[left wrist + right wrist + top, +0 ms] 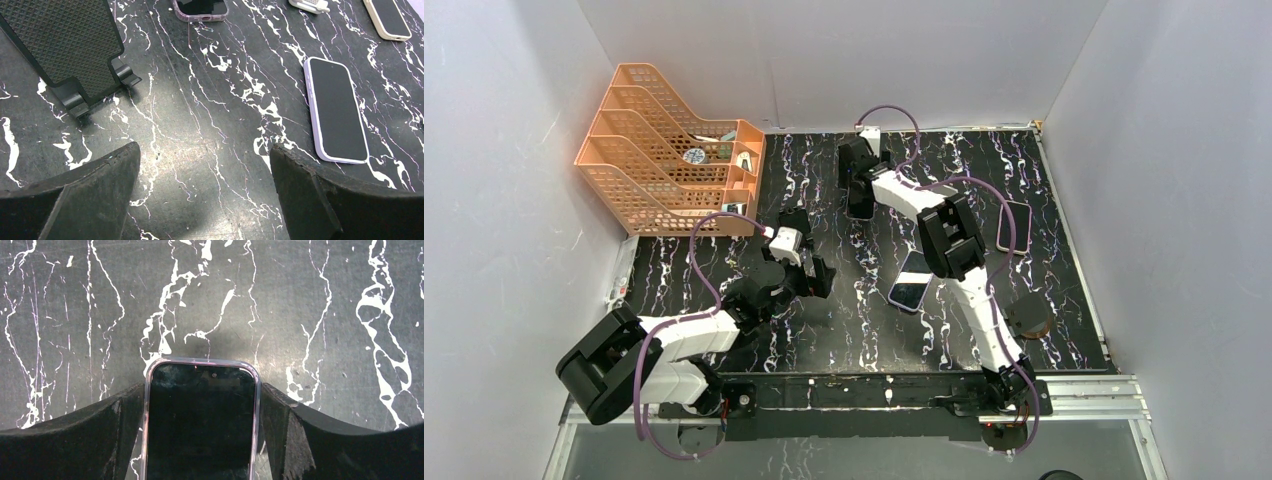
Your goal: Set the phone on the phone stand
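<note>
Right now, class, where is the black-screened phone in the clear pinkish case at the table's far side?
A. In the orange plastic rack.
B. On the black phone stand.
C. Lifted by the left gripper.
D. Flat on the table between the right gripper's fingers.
D: the right wrist view shows the phone flat on the marbled table, flanked by the fingers of the right gripper.

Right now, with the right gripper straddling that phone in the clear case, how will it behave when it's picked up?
The phone looks like a rigid flat slab, so it probably won't flex. The right gripper flanks only its thin, glossy case edges, so it may slip or pivot. Lying flat on the table, it shouldn't roll.
</note>
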